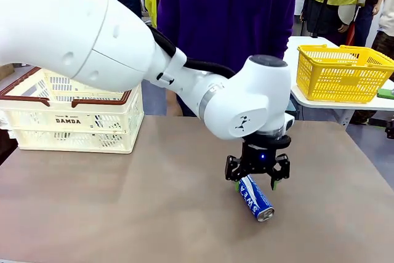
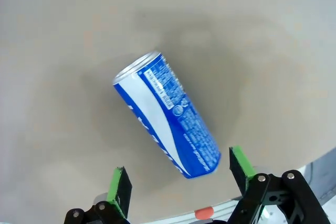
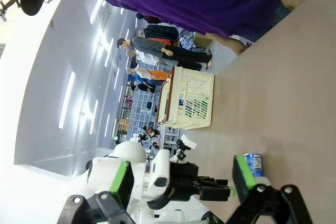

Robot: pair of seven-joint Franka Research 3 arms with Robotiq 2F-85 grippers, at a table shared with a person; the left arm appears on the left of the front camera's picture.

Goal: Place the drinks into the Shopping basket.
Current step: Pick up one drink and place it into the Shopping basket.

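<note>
I'm hovering my left gripper [image 1: 257, 178], jaws spread wide and grasping nothing, over the blue SWEAT can [image 1: 255, 198] lying on its side on the table [image 1: 123, 207], straddling it to grab for the DAMDA basket [image 1: 74, 121] far left.

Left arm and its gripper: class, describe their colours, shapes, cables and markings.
The left arm has smooth, rounded white shells, a grey-capped joint, a black cable along it and a small dark logo. Its left gripper is black with a blue light; its jaws carry green pads.
</note>
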